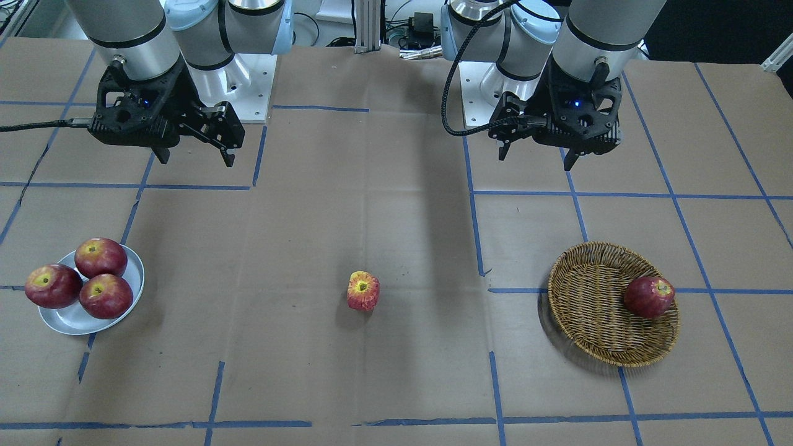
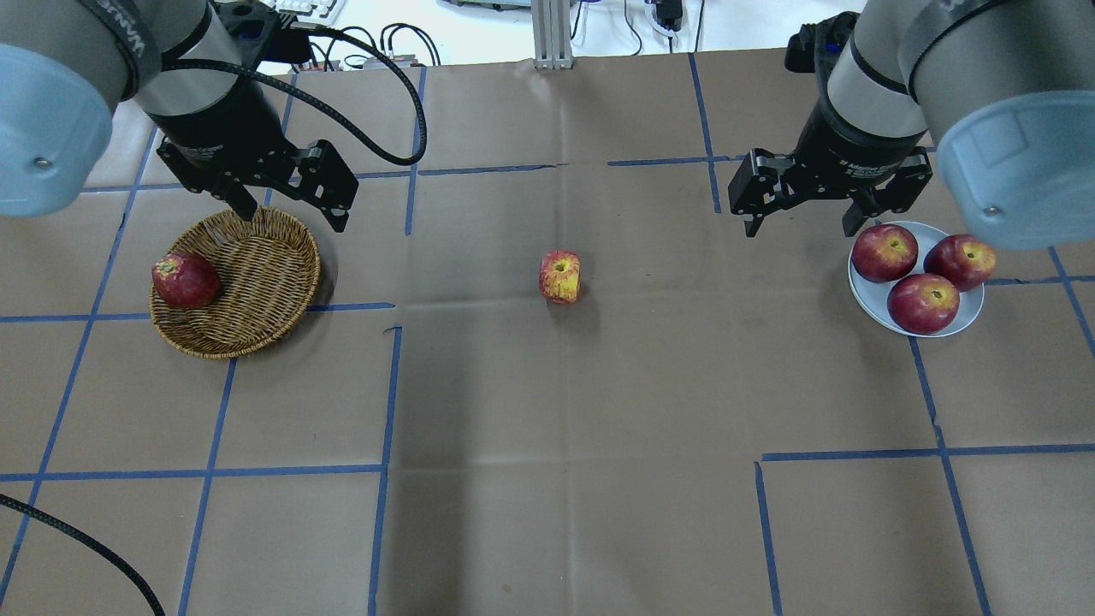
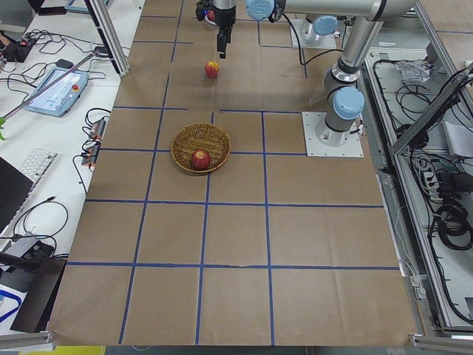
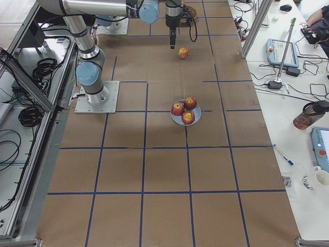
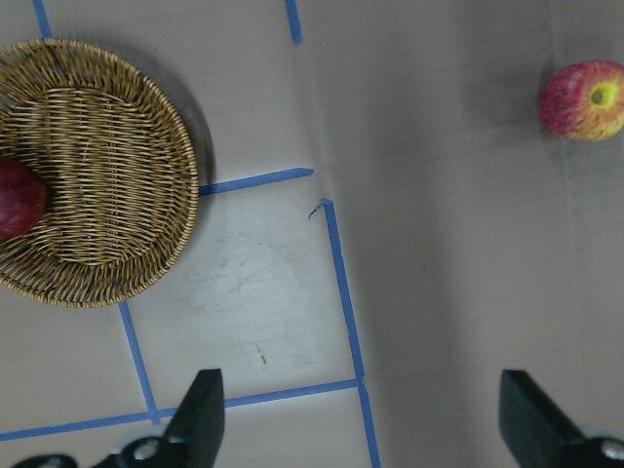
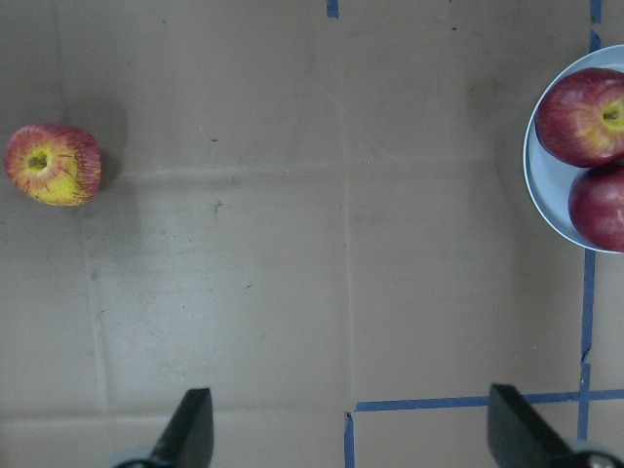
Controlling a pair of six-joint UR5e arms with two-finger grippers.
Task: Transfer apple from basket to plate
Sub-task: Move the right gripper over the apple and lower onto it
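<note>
Apple (image 2: 559,276) sits halfway between basket (image 2: 257,274) and plate (image 2: 868,299); left gripper (image 2: 294,219) and right gripper (image 2: 800,229) both have fingers wide, empty; I'd say the right one fetches it next.

pale apple (image 2: 559,276) 1 | dark red apples (image 2: 922,303) 4 | basket (image 2: 257,274) 1 | plate (image 1: 69,319) 1

A lone apple (image 2: 559,276) lies on the tabletop (image 2: 547,479) midway between the basket (image 2: 257,265), on the robot's left, and the plate (image 2: 968,315), on its right, well apart from both. Another apple (image 2: 184,280) sits in the basket against its outer wall. Three apples (image 2: 922,302) crowd the plate, touching. The left tool (image 2: 293,216) hangs near the basket, the right tool (image 2: 800,229) near the plate.
</note>
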